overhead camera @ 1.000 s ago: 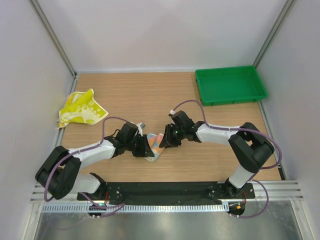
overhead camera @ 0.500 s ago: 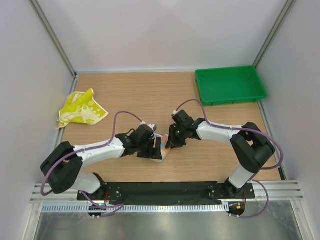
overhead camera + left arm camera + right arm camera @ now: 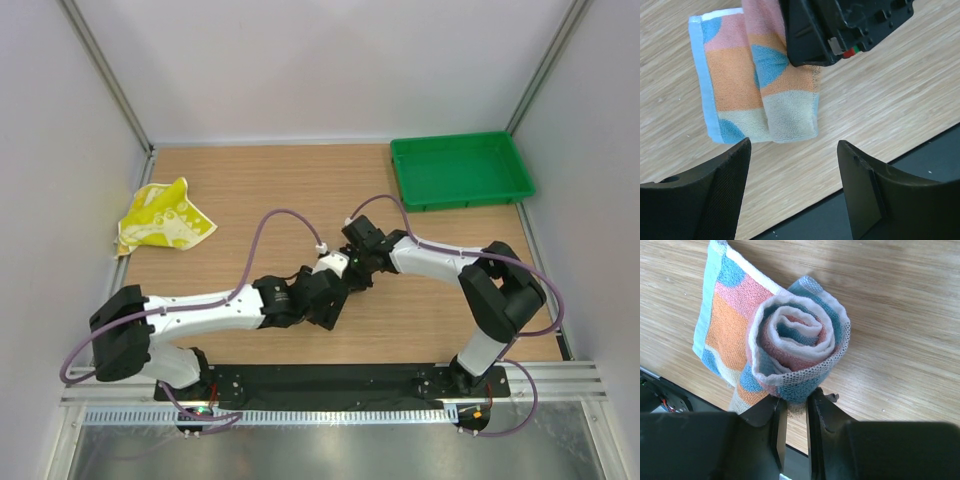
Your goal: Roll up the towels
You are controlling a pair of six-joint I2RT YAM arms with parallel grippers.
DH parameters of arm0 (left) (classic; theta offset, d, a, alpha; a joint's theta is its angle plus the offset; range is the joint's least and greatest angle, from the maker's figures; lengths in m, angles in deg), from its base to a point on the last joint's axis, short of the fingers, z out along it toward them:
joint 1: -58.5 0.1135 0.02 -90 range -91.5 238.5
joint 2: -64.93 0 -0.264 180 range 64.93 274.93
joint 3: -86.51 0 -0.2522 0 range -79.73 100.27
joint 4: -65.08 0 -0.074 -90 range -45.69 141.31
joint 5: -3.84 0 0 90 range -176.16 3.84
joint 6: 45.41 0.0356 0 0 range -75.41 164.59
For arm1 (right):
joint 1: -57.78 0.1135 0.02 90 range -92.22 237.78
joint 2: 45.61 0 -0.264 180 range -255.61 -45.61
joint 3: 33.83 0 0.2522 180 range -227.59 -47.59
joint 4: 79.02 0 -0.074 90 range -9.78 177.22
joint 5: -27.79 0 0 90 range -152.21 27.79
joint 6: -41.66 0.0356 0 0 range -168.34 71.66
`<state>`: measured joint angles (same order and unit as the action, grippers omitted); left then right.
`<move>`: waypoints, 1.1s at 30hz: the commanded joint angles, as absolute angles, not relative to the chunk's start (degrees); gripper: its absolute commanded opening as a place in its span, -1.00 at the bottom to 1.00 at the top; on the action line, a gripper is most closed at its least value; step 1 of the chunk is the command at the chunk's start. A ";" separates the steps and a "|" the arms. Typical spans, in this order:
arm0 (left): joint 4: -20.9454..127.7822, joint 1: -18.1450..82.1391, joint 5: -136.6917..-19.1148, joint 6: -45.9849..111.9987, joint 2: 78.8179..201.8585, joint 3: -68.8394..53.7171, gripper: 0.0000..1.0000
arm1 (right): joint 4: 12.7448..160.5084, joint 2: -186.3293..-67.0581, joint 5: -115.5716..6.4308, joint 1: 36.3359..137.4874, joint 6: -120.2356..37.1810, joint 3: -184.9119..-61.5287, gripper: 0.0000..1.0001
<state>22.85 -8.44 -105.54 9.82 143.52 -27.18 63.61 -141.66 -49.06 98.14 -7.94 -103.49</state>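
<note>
The light blue towel (image 3: pixel 797 345), with orange and pink blocks, is partly rolled into a spiral, and a flat tail lies on the wood beside it. My right gripper (image 3: pixel 795 405) is shut on the roll's outer edge. In the left wrist view the towel (image 3: pixel 760 85) lies just beyond my open left gripper (image 3: pixel 794 150), whose fingers are apart from it with bare wood between them. From above, both grippers (image 3: pixel 325 298) (image 3: pixel 352 272) meet at the table's near middle and hide this towel. The yellow towel (image 3: pixel 163 217) lies crumpled at the far left.
A green tray (image 3: pixel 460 172) stands at the back right corner. The black base plate (image 3: pixel 920 165) runs along the table's near edge, close below the towel. White walls enclose the table on three sides.
My left gripper has let go of the towel and opened wide. The left arm has stretched to the right, over the towel. The right gripper has stayed shut on the roll.
</note>
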 commanded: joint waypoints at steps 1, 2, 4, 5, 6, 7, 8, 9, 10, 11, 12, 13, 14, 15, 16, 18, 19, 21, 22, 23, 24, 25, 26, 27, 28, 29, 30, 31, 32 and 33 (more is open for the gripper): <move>21.43 -10.84 -111.30 11.72 147.80 -24.80 0.41 | 60.59 -142.82 -51.49 97.95 -9.58 -104.80 -0.68; 21.43 -11.37 -112.08 11.72 148.77 -24.02 0.40 | 60.50 -142.91 -51.40 97.95 -9.58 -104.98 -0.68; 21.26 -13.21 -113.40 11.63 151.31 -23.05 0.34 | 60.50 -142.91 -51.23 97.95 -9.58 -104.98 -0.69; 21.26 -13.74 -114.72 11.71 152.72 -22.00 0.33 | 60.24 -142.99 -51.23 97.86 -9.67 -105.15 -0.69; 21.26 -14.36 -115.08 11.80 152.73 -21.46 0.33 | 60.15 -143.00 -51.23 97.95 -9.58 -105.24 -0.68; 21.26 -14.89 -115.60 11.80 154.13 -20.94 0.33 | 60.06 -143.08 -51.14 97.86 -9.76 -105.33 -0.68; 21.00 -15.50 -116.13 11.80 155.10 -20.24 0.33 | 60.06 -143.17 -51.14 97.86 -9.76 -105.42 -0.68; 20.38 -15.68 -116.92 11.89 155.98 -19.01 0.33 | 59.98 -143.35 -51.05 97.86 -9.67 -105.42 -0.69; 19.94 -15.86 -117.45 11.89 157.64 -18.48 0.33 | 60.06 -143.43 -50.88 97.95 -9.76 -105.51 -0.68; 19.76 -16.21 -117.89 11.98 158.27 -17.95 0.32 | 59.98 -143.52 -50.79 97.86 -9.84 -105.59 -0.69; 19.59 -16.38 -118.33 11.98 158.88 -17.16 0.32 | 59.98 -143.70 -50.70 97.86 -9.76 -105.51 -0.68; 19.50 -16.56 -118.51 12.24 159.58 -16.89 0.32 | 60.06 -143.70 -50.61 97.86 -9.84 -105.59 -0.68; 19.50 -16.74 -118.68 12.33 160.72 -16.63 0.31 | 59.89 -143.70 -50.52 97.95 -9.93 -105.59 -0.68; 19.32 -17.17 -118.95 12.24 161.52 -16.10 0.30 | 59.80 -143.70 -50.52 97.86 -10.02 -105.68 -0.69; 18.63 -17.35 -119.73 12.33 162.22 -15.84 0.30 | 59.63 -143.70 -50.52 97.86 -10.11 -105.77 -0.68; 17.57 -17.79 -121.14 11.72 164.41 -15.13 0.28 | 59.27 -143.52 -50.61 97.86 -10.37 -105.86 -0.68; 17.13 -17.97 -121.58 11.45 165.03 -14.96 0.26 | 59.27 -143.52 -50.61 97.86 -10.46 -105.94 -0.68; 16.51 -18.06 -122.72 10.58 166.44 -15.04 0.23 | 59.01 -143.52 -50.52 97.86 -10.55 -106.03 -0.69; 16.42 -18.06 -123.07 10.31 166.79 -15.22 0.18 | 59.10 -143.52 -50.43 97.86 -10.64 -106.03 -0.69; 16.42 -18.06 -123.34 10.05 167.15 -15.74 0.13 | 58.92 -143.52 -50.43 97.95 -10.64 -106.12 -0.68; 16.42 -18.06 -123.34 9.78 167.41 -15.92 0.09 | 58.66 -143.78 -50.26 97.86 -10.72 -106.21 -0.68; 16.42 -18.06 -123.34 9.78 167.93 -16.10 -0.06 | 58.57 -143.87 -50.17 97.95 -10.81 -106.12 -0.68; 16.51 -18.06 -123.26 9.69 168.11 -16.45 -0.12 | 58.66 -143.96 -49.91 97.86 -10.90 -106.21 -0.68; 16.68 -18.06 -123.34 9.43 168.29 -16.71 -0.16 | 58.66 -144.05 -49.82 97.95 -10.90 -106.21 -0.69; 16.77 -18.06 -123.43 9.34 168.47 -16.89 -0.20 | 58.48 -144.14 -49.56 97.86 -10.99 -106.21 -0.68; 16.95 -18.06 -123.34 9.34 168.55 -17.06 -0.23 | 58.48 -144.23 -49.38 97.86 -11.08 -106.30 -0.68; 17.12 -18.06 -123.26 9.34 168.56 -17.50 -0.28 | 58.31 -144.40 -49.38 97.95 -11.16 -106.47 -0.69; 17.65 -18.06 -123.08 9.52 168.47 -17.76 -0.44 | 58.22 -144.49 -49.21 97.86 -11.25 -106.56 -0.69; 17.91 -17.97 -122.73 9.78 168.47 -17.85 -0.56 | 58.22 -144.58 -49.12 97.95 -11.51 -106.56 -0.67; 18.18 -18.06 -122.20 10.04 168.47 -18.12 -0.67 | 58.04 -144.84 -48.94 97.86 -11.60 -106.73 -0.67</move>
